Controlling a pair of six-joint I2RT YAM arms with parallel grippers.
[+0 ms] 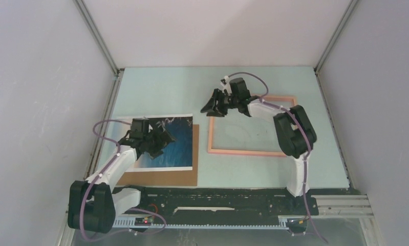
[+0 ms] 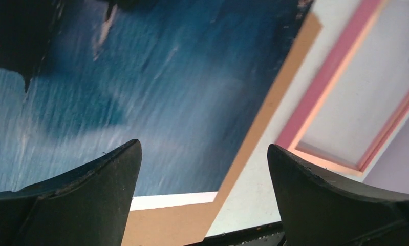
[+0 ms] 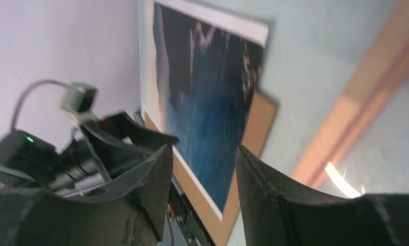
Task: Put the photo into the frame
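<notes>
Beneath the left fingers (image 1: 162,141): the photo (image 1: 181,148), lying picture-side up on a brown cardboard sheet (image 1: 161,178) on the tabletop (image 1: 156,92). These fingers are being shown spread wide over the blue print, with nothing being pinched. Whether the paper is being touched cannot be told.

Just below the right fingers (image 1: 216,105): the far corner of the frame (image 1: 243,152), on the side toward the left fingers. The frame is lying flat, and bare tabletop is being shown through its see-through middle. These fingers are being shown partly apart, narrower than the left pair, with nothing between them. Contact with the frame cannot be told.

Between the two pairs of fingers: a narrow strip of tabletop, by which sheet and frame are being kept apart.

Progress, as judged: no part of the task is being counted as done. The photo is not yet gripped or lifted. Left to do: the print to be grasped, carried toward the right fingers and laid inside the frame.
</notes>
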